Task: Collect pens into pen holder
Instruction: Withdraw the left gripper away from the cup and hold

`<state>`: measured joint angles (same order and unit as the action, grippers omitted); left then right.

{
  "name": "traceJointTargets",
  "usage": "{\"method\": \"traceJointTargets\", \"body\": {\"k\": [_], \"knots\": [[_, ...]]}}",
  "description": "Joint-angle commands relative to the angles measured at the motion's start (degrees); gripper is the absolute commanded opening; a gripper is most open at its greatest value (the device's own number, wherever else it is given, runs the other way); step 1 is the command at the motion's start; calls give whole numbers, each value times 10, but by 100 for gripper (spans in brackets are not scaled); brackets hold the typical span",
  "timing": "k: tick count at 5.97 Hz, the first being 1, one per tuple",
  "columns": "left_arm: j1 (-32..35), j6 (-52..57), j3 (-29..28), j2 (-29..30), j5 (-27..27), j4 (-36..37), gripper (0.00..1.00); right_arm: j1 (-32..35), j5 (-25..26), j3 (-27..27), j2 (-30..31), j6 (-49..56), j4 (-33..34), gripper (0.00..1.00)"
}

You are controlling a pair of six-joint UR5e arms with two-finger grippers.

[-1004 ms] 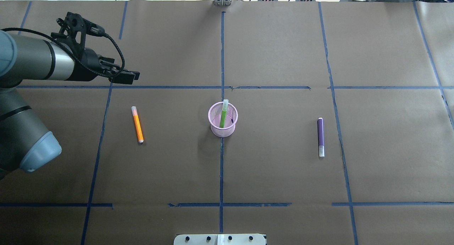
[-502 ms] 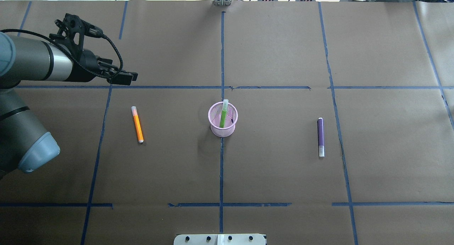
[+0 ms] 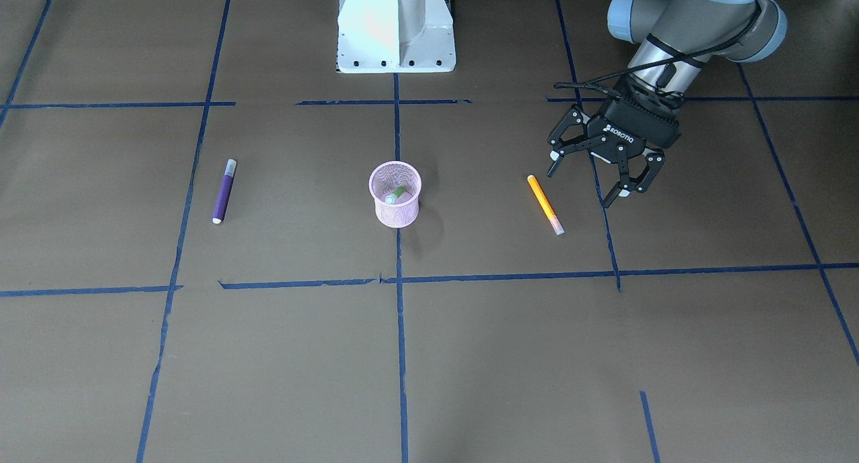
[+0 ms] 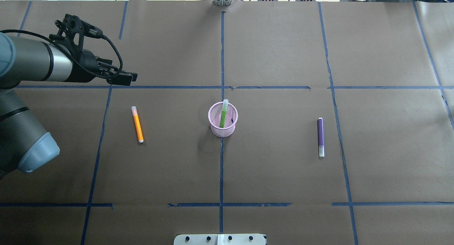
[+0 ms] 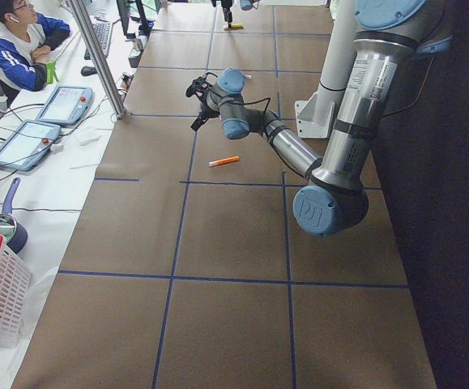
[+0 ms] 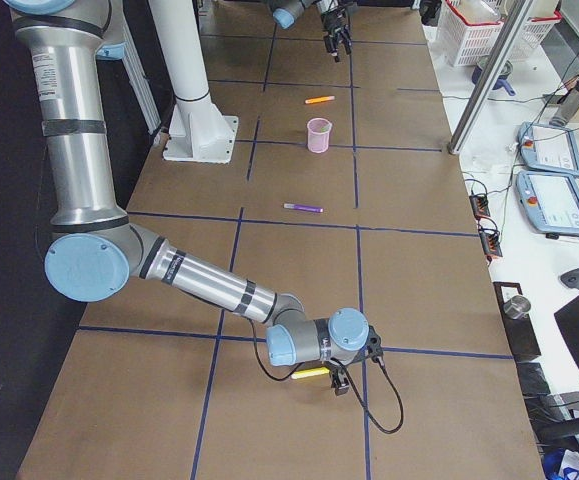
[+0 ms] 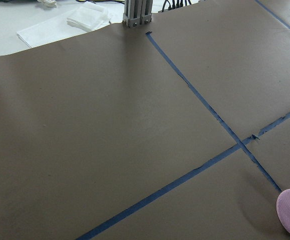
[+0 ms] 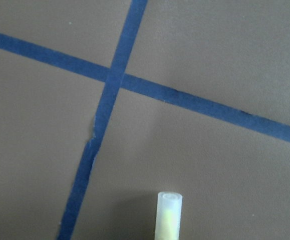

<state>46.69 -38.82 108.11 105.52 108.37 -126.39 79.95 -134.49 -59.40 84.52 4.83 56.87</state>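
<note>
Since left pincer (image 3: 582, 186) hangs released, target: orange pen (image 3: 545, 204), its 8 o'clock in front view
Grab: mid-barrel, squarely across
Then: pen holder (image 3: 396, 213)

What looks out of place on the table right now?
A yellow pen is far from the pen holder, at the table's end beside the right gripper; the overhead view misses it. Whether that gripper holds it, I cannot tell.

Blue tape (image 4: 221, 167) grids the brown paper (image 4: 283, 42); an operator (image 5: 23, 53) sits by, seemingly, tablets (image 5: 64, 104).
</note>
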Motion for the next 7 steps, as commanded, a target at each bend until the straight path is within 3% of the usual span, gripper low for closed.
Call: {"method": "traceJointTargets", "body": {"k": [1,2,5,7], "knots": [[0,14,0,-7,0,-1,100,-6,0,0,-1,0,2,89],[1,14,0,-8,0,-1,100,-8,1,0,-1,0,2,81],[1,14,0,-8,0,-1,100,-8,0,-2,0,1,2,28],[1,14,0,-8,0,-1,100,-8,-1,-4,4,6,-1,2]]}}
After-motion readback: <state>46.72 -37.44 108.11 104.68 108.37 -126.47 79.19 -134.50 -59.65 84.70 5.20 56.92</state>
